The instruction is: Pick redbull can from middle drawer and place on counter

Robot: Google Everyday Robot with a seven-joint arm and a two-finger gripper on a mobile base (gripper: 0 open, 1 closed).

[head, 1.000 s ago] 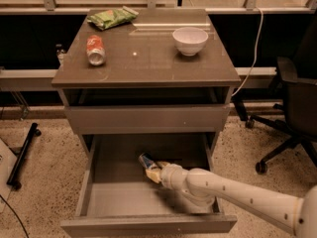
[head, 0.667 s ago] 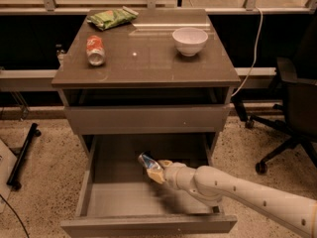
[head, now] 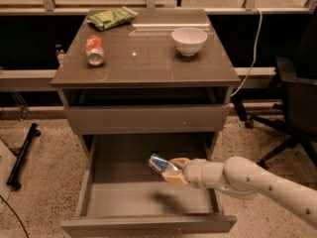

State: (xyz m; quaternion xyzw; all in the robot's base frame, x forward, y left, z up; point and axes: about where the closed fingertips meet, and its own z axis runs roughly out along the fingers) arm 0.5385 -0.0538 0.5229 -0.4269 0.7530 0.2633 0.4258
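The middle drawer (head: 99,202) is pulled open below the counter (head: 148,58). My gripper (head: 171,170) reaches in from the right and is shut on the redbull can (head: 158,162), a slim silver and blue can held tilted with its top toward the upper left. The can hangs above the drawer floor, and its shadow lies on the floor below it. The white arm runs off to the lower right.
On the counter lie a red soda can (head: 95,50) on its side, a green snack bag (head: 111,18) and a white bowl (head: 189,39). A shallower shut drawer front (head: 148,118) sits above the open drawer. A black office chair (head: 297,108) stands at the right.
The gripper has lifted the can up off the drawer floor and the arm has risen slightly; the can stays tilted in the grip.
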